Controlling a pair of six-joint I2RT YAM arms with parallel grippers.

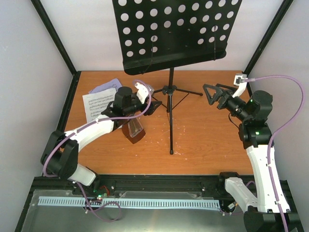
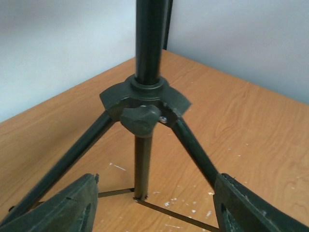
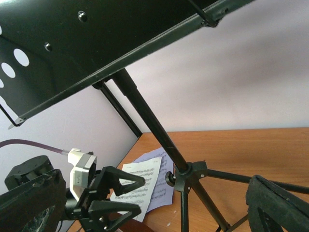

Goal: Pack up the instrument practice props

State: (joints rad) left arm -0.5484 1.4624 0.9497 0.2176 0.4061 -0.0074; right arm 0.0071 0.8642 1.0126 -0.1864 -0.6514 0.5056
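The black music stand rises mid-table, its perforated desk [image 1: 174, 34] high above the tripod hub [image 1: 170, 90]. My left gripper [image 1: 153, 100] is open just left of that hub. In the left wrist view its fingers [image 2: 63, 208] flank the tripod's lower post [image 2: 142, 164] and legs without touching the post. The red-brown metronome [image 1: 134, 131] stands under my left forearm. Sheet-music pages [image 1: 99, 104] lie at the back left, also in the right wrist view [image 3: 140, 179]. My right gripper [image 1: 208, 95] is open to the right of the stand, facing the hub [image 3: 190, 174].
Black frame posts [image 1: 55, 38] and grey walls close in the table on the left, back and right. One tripod leg [image 1: 171, 140] runs toward the near edge, another [image 1: 190, 92] toward my right gripper. A bluish page [image 1: 110, 86] lies under the white sheet.
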